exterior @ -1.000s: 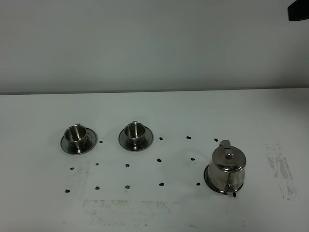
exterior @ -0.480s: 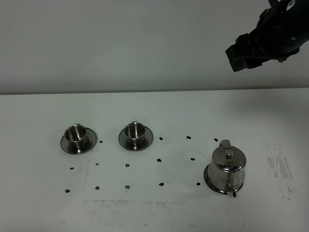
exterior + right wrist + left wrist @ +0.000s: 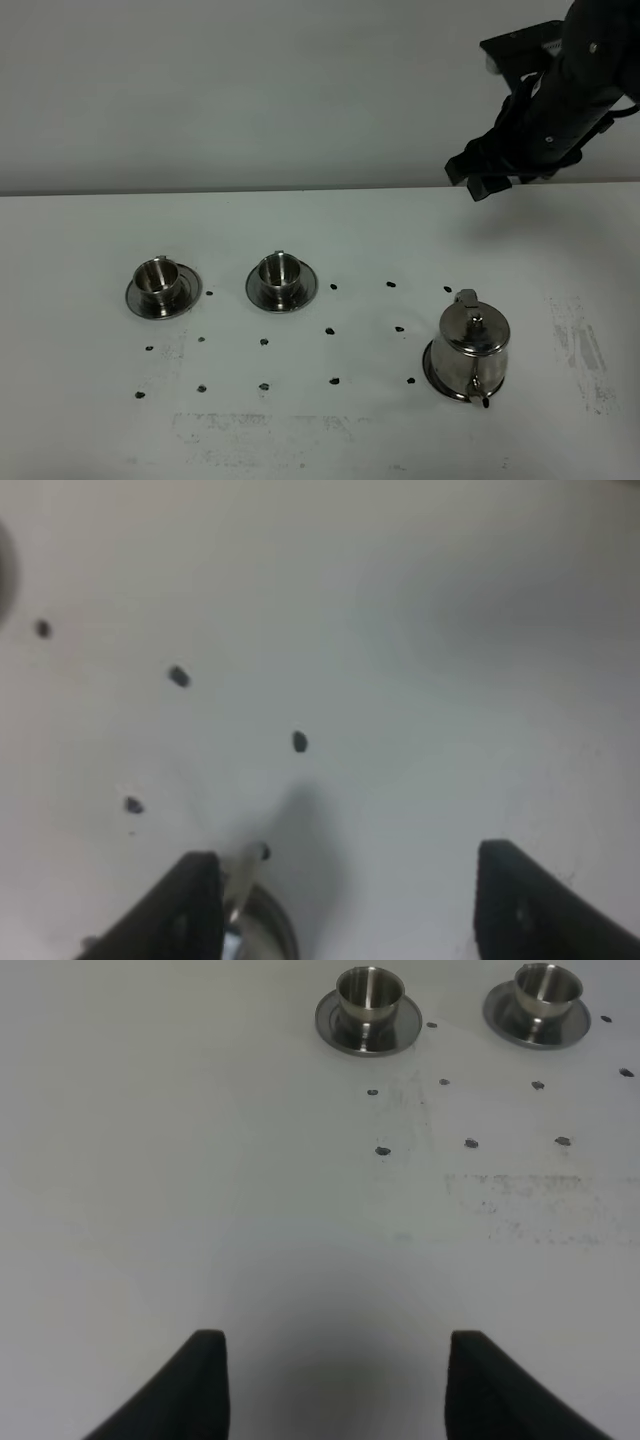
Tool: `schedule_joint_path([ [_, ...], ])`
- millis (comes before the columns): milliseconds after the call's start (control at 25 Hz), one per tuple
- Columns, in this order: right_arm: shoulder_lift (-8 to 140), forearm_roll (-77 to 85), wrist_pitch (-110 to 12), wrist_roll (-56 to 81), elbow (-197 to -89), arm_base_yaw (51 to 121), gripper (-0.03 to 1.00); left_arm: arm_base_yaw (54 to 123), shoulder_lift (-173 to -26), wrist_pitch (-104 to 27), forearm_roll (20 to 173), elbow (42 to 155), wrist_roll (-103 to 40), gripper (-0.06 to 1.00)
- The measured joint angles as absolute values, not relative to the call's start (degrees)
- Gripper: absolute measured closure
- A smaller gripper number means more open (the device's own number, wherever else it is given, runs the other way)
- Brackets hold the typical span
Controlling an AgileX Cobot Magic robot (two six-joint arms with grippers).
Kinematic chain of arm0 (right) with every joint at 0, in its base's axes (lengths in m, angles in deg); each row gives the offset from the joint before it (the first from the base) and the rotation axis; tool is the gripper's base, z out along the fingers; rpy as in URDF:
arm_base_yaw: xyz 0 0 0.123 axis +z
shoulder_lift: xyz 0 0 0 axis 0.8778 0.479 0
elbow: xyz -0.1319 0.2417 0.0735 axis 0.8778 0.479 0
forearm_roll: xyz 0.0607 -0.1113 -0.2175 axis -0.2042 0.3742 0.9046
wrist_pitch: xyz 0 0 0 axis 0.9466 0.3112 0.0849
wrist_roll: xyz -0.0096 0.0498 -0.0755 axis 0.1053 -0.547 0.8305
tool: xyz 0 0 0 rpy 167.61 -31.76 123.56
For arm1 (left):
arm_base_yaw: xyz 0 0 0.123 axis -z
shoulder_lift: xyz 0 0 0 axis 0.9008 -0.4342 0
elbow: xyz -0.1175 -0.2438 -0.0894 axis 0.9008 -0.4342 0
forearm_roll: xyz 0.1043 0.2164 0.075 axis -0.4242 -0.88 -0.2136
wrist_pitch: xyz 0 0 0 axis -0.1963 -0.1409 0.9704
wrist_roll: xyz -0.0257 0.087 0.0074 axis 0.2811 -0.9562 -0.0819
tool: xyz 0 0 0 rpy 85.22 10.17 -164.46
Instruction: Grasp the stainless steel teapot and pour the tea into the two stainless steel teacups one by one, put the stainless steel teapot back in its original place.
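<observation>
The stainless steel teapot (image 3: 472,345) stands on its round saucer (image 3: 431,365) at the right of the table, spout toward the front. Two steel teacups (image 3: 158,278) (image 3: 279,273) sit on their saucers at the left and middle; they also show in the left wrist view (image 3: 369,995) (image 3: 546,988). My right gripper (image 3: 487,178) hangs open high above the table behind the teapot; in the right wrist view (image 3: 345,900) the teapot's edge (image 3: 245,915) shows by one finger. My left gripper (image 3: 335,1385) is open over bare table, out of the exterior view.
The white table (image 3: 320,430) carries several small dark marks (image 3: 332,330) in rows between the cups and the teapot, and a scuffed patch (image 3: 580,345) at the right. A pale wall stands behind.
My right arm has come in from the upper right corner and dropped lower and leftward, toward the area behind the teapot. The teapot and cups have not moved.
</observation>
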State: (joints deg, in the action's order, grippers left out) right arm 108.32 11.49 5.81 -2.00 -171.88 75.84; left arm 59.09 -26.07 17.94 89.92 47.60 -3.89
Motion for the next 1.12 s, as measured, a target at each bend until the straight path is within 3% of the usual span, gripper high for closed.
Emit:
schedule_joint_path([
  [1120, 120.41, 19.08, 5.34, -5.47, -171.88, 76.74, 0.42, 59.09, -26.07, 17.94, 89.96, 47.6, -3.95, 0.41],
])
